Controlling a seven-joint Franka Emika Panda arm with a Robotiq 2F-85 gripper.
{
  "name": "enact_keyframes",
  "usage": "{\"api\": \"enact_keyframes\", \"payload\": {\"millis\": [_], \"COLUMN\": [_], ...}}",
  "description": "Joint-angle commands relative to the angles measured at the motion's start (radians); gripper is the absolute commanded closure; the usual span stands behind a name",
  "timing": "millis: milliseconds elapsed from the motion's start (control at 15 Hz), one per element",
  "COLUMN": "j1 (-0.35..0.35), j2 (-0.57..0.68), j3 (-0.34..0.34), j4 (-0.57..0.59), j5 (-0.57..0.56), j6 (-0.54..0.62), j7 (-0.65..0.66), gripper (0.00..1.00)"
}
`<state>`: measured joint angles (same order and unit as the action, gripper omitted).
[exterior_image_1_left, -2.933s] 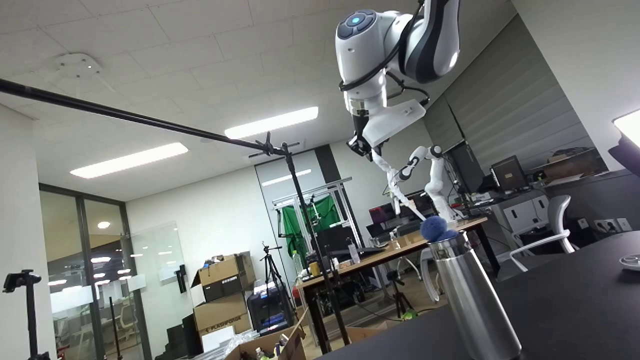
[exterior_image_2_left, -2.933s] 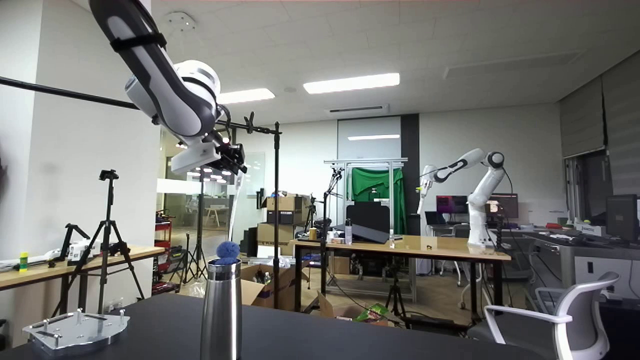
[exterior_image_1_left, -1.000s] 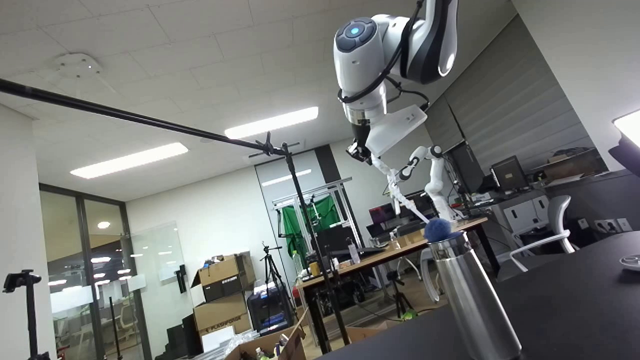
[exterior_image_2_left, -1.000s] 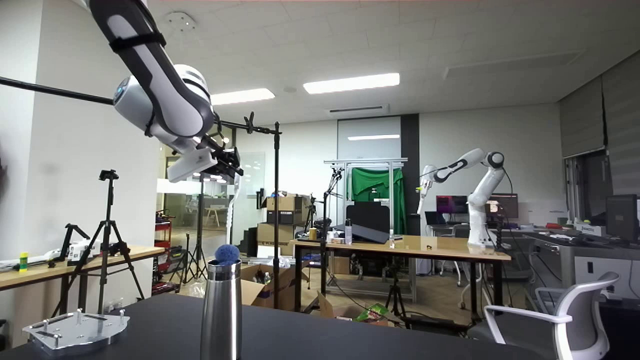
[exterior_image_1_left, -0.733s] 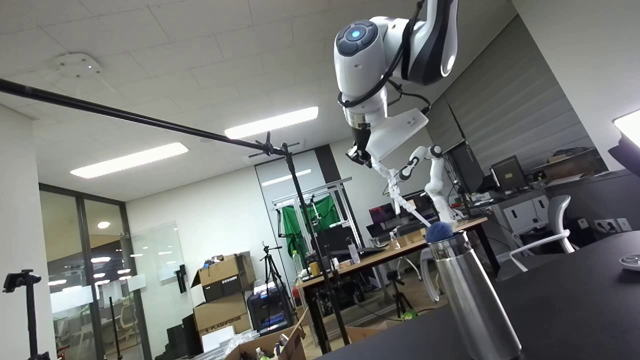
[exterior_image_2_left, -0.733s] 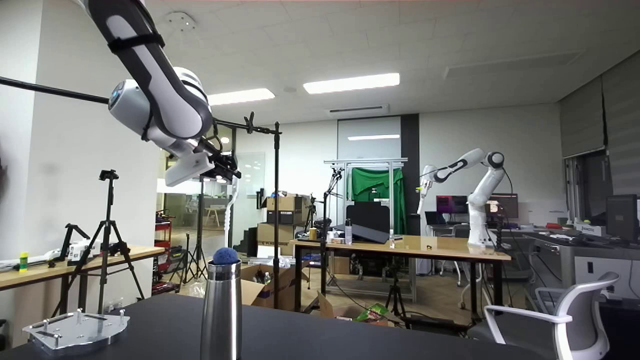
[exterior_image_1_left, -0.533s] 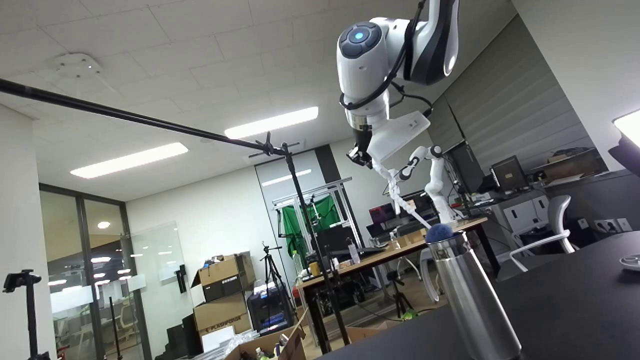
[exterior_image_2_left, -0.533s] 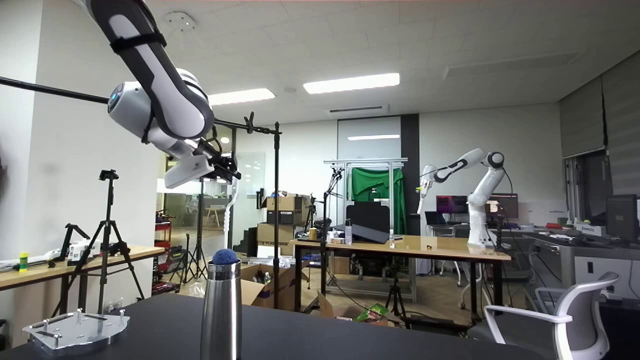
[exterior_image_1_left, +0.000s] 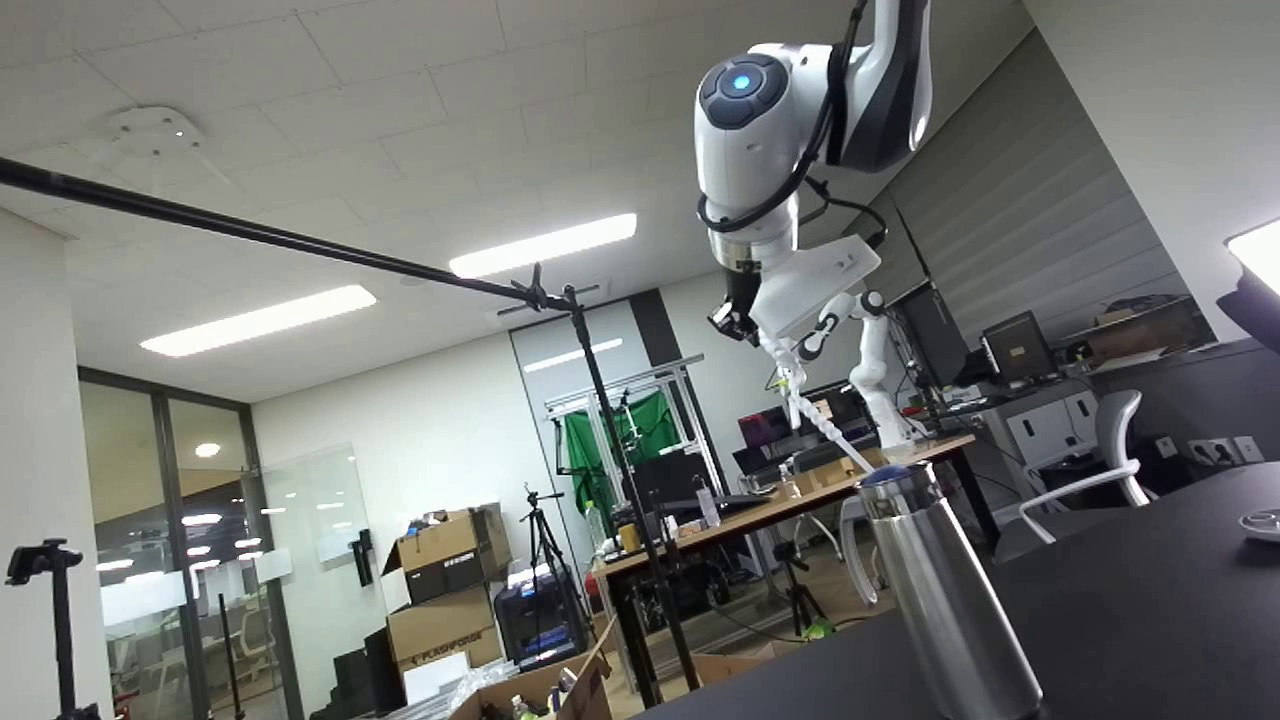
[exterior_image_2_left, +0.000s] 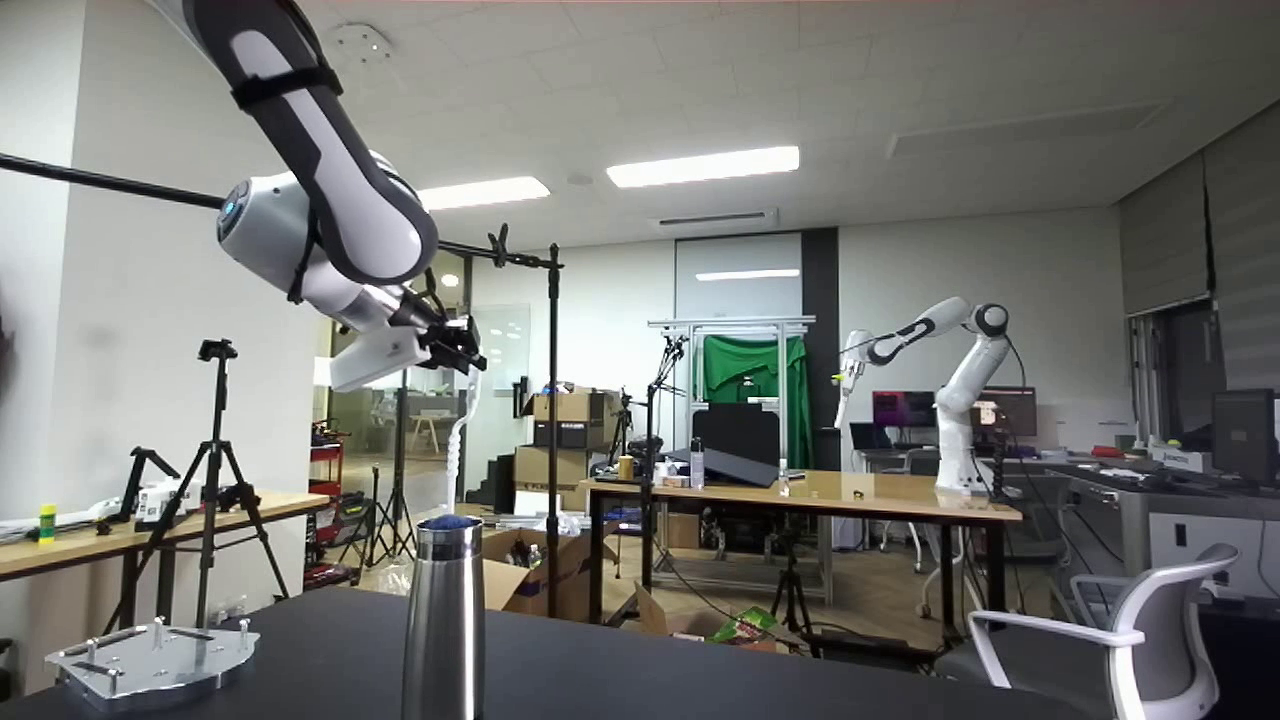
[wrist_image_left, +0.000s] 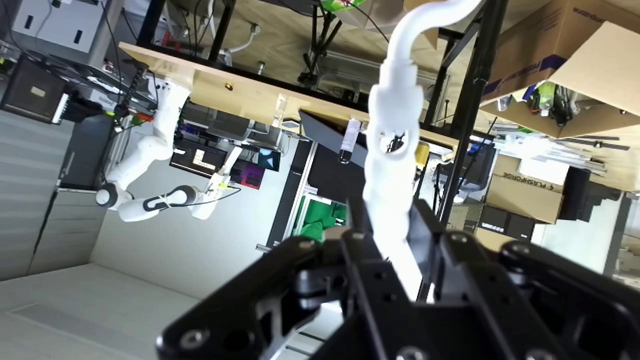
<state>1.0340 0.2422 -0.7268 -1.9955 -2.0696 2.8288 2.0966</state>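
Wrist view, lower centre: my gripper (wrist_image_left: 392, 220) clamps the white handle (wrist_image_left: 395, 107). Exterior views alone show its blue head (exterior_image_2_left: 450, 522) in the mouth of the steel bottle (exterior_image_2_left: 443, 630).

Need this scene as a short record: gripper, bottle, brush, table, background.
Gripper: shut on a white brush handle
Container: steel bottle, upright
Brush head: blue, only its top showing at the bottle's mouth
Surface: black table
Also on it: plate with upright posts, apart from the bottle
Background: second robot arm on a wooden table
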Motion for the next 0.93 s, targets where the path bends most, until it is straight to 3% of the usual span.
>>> {"api": "enact_keyframes", "payload": {"millis": [0, 67, 200, 533, 667, 733, 800, 867], "j1": [-0.010, -0.011, -0.009, 0.011, 0.002, -0.205, -0.054, -0.097], "j2": [-0.002, -0.006, -0.021, -0.087, -0.111, -0.156, -0.132, -0.142], "j3": [0.009, 0.007, 0.003, -0.024, -0.041, 0.165, -0.015, 0.017], "j4": [-0.007, -0.011, -0.019, -0.055, -0.060, -0.071, -0.067, -0.076], "j5": [-0.057, -0.055, -0.054, 0.005, 0.088, 0.138, 0.210, 0.279], "j6": [-0.020, -0.021, -0.020, -0.024, 0.034, 0.043, 0.116, 0.152], "j7": [0.097, 0.099, 0.091, -0.047, -0.167, -0.276, -0.330, -0.410], "gripper": [0.94, 0.50, 0.43, 0.09, 0.00, 0.00, 0.00, 0.00]}}
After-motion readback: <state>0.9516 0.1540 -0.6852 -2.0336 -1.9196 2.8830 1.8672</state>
